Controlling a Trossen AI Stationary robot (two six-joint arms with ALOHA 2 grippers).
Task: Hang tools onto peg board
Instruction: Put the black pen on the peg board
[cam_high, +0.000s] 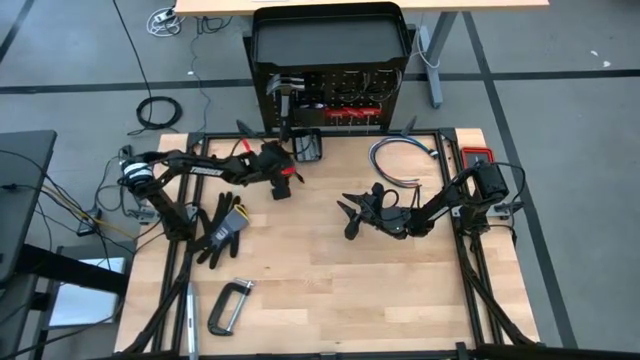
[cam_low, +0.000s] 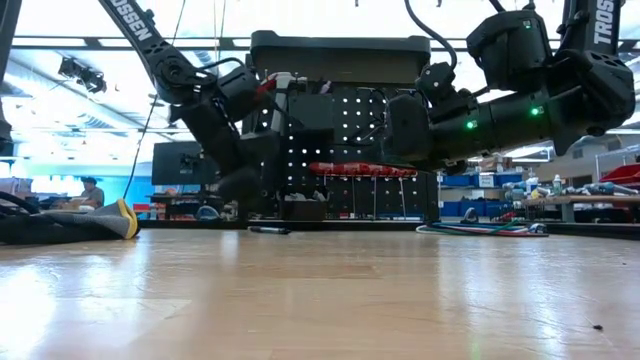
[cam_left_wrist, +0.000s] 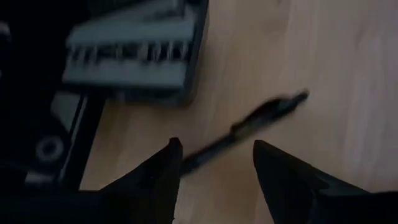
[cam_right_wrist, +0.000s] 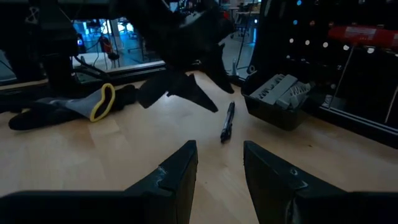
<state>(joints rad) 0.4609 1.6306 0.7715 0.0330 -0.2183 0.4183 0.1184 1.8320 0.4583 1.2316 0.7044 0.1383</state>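
Left gripper (cam_left_wrist: 214, 165): hovering with fingers spread, empty, over a black pen-like tool (cam_left_wrist: 249, 127) lying beside the small black box (cam_left_wrist: 134, 53).
Right gripper (cam_right_wrist: 221, 168): waiting mid-table, fingers parted, empty.
Peg board (cam_high: 335, 95): standing at the table's far edge, already carrying a hammer (cam_high: 285, 90) and red-handled drivers (cam_high: 350, 110).

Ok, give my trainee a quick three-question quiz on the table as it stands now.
1. True or false: the left gripper is holding the pen.
2. What lies near the table's front left corner? A) hammer B) C-clamp C) pliers
3. Which arm waits mid-table, right of centre, fingers apart and empty?

Key:
1. False; its fingers are open above the pen, not closed on it.
2. B.
3. The right arm, with the right gripper holding nothing.
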